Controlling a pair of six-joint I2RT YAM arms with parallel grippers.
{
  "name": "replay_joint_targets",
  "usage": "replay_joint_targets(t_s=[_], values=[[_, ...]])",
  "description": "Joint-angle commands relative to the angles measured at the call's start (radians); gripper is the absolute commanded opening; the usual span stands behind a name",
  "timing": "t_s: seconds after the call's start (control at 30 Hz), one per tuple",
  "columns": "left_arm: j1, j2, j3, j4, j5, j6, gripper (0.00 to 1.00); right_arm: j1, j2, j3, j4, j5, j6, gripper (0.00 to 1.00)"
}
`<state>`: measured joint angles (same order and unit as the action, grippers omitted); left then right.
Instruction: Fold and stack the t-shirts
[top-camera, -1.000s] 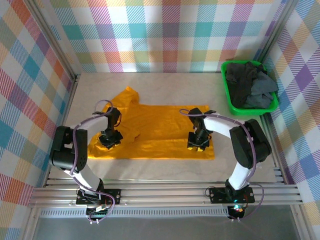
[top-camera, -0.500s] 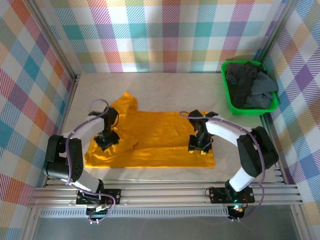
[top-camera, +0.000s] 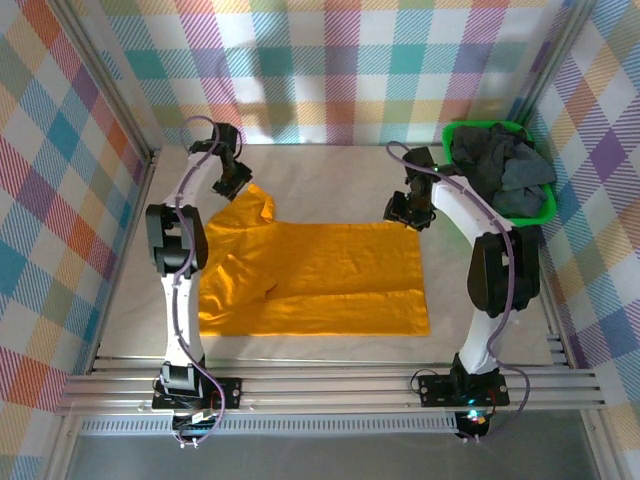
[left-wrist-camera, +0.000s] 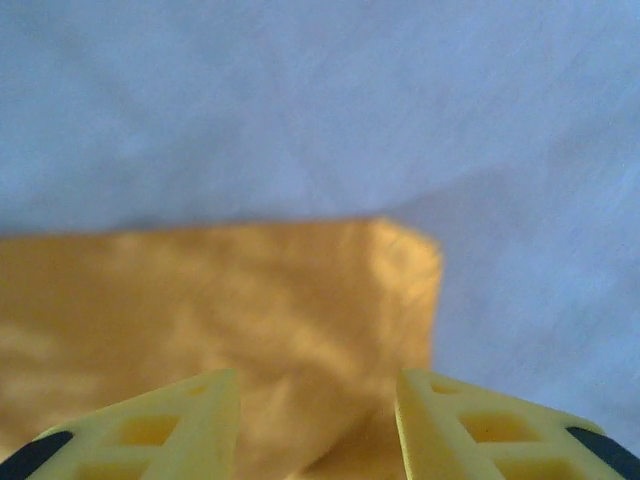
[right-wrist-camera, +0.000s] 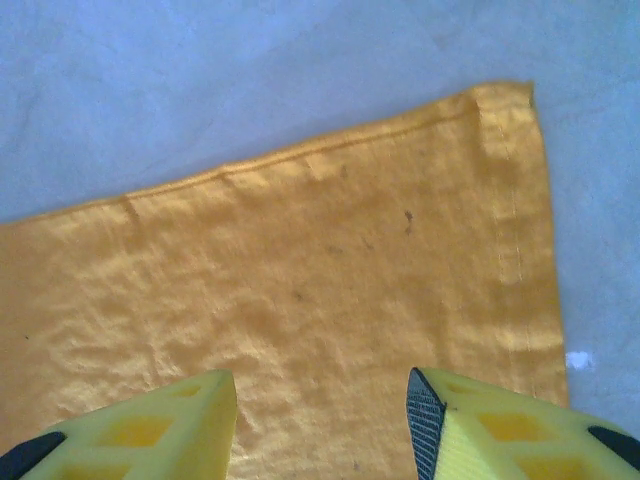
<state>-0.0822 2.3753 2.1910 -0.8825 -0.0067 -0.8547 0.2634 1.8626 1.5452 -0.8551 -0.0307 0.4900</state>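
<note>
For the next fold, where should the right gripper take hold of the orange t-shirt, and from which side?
Probably the far right corner of the mustard-orange t-shirt. It lies flat with bare table beyond it. The open right gripper hangs near it, so descend from the far side, slipping one finger under the hem.

Even brightness, blurred left-wrist close-up

Spread t-shirt (top-camera: 320, 275): plain mustard-orange.
Heaped t-shirts (top-camera: 497, 168): plain dark grey and charcoal.
Basket (top-camera: 497, 221): bright green.
Table (top-camera: 330, 170): pale beige, faintly mottled.
Walls (top-camera: 350, 70): pastel plaid in pink, teal, yellow, purple and white.
Arms (top-camera: 455, 200): white with black joints, purple cables.
Left gripper (left-wrist-camera: 316, 385): yellow, black edges.
Right gripper (right-wrist-camera: 320, 385): yellow, black edges.
</note>
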Motion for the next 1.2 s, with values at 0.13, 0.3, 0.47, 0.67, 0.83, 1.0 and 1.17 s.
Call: replay_joint_targets(t_s=[0.13,0.3,0.47,0.67,0.83,1.0,1.17], values=[[0.01,0.203,0.265,0.009,0.082,-0.12,0.48,-0.006,0.036,0.068,-0.032,-0.035,-0.03,0.5],[0.009,0.243,0.265,0.03,0.094,-0.142,0.48,-0.006,0.043,0.066,-0.029,-0.042,-0.022,0.5],[-0.008,0.267,0.265,-0.014,0.073,-0.132,0.44,-0.006,0.053,0.052,-0.02,-0.049,-0.008,0.5],[-0.007,0.309,0.268,-0.102,0.07,-0.127,0.27,-0.006,0.064,0.044,-0.008,-0.023,0.008,0.49],[-0.003,0.302,0.268,-0.12,0.081,-0.095,0.06,-0.007,0.085,0.059,-0.003,0.072,0.039,0.49],[-0.001,0.227,0.261,-0.116,0.051,-0.088,0.0,-0.019,0.141,0.074,0.011,0.181,0.109,0.47],[-0.001,0.149,0.259,-0.109,0.066,-0.076,0.0,-0.059,0.217,0.117,-0.011,0.215,0.173,0.45]])
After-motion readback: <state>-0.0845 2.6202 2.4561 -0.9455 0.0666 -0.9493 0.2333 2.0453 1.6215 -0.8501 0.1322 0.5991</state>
